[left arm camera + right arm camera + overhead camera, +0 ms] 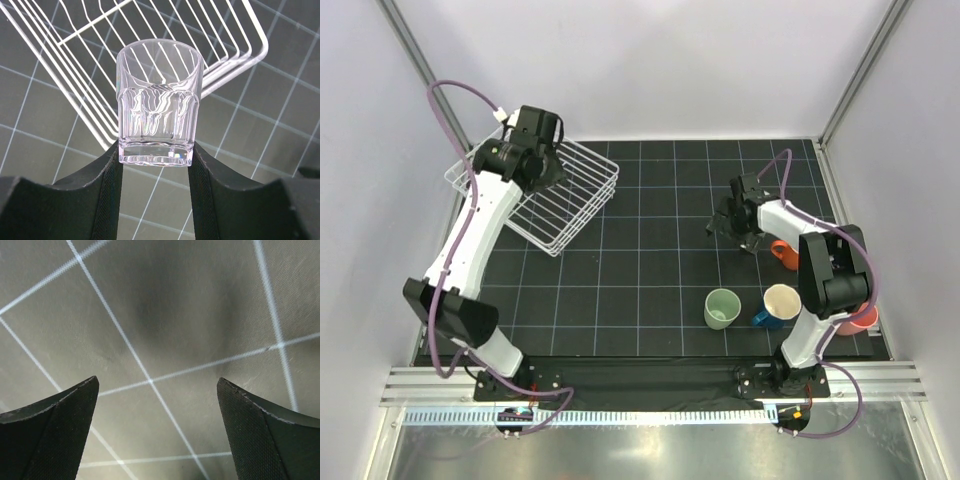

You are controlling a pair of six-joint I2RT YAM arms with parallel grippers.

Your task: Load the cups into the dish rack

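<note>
A clear glass (157, 110) sits tilted between my left gripper's (156, 160) fingers, which are shut on its base. It hangs over the white wire dish rack (240, 50). In the top view that gripper (535, 160) is over the rack (582, 195) at the far left, and the glass is hidden by the wrist. My right gripper (730, 222) stands open low over the mat (165, 315), with nothing between its fingers (65, 410). An orange cup (782, 252) lies just right of it. A pale green cup (722, 308) and a dark blue mug (780, 304) stand near the front.
A pink cup (866, 318) shows partly behind the right arm's elbow at the right edge. The black gridded mat (650, 260) covers the table. White walls and metal frame posts close in the back and sides.
</note>
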